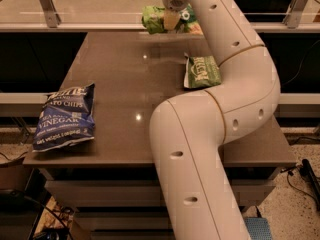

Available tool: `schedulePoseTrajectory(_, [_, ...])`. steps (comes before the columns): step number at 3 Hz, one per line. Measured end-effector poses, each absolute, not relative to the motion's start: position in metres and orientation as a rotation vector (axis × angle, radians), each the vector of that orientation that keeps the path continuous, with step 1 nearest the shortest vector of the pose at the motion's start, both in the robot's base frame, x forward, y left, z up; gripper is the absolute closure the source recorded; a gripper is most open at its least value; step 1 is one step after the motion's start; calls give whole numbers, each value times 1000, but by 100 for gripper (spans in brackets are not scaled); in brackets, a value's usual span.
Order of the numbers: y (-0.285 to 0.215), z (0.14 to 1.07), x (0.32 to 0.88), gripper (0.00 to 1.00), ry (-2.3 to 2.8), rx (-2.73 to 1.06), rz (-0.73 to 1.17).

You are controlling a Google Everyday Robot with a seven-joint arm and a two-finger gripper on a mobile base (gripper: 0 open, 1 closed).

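Starting at the far edge, we find the crinkled green foil snack bag [152, 20] pinched in the gripper [170, 23], which is clamped on the bag's middle from above. The bag sits over the back rim of the smooth brown rectangular table [120, 79]. It seems raised off the surface, though from this angle we cannot be sure it is clear of it. Nearer to us, on the table's right side, lies a flat green packet with pale lettering [200, 72], its right end hidden behind the thick white jointed robot arm [200, 134]. Well apart, at the near left corner, rests a glossy blue bag of vinegar chips [64, 118], close to the table's edge.
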State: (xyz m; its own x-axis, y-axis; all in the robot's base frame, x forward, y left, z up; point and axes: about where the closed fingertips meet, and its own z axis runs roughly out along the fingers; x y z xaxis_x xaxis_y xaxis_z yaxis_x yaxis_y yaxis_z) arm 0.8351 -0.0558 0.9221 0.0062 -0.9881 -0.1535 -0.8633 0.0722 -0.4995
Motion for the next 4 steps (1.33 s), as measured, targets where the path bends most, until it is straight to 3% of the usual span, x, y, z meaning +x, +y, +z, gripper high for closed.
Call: schedulePoseTrajectory(4, [-40, 968, 810, 100, 1919, -1805, -478])
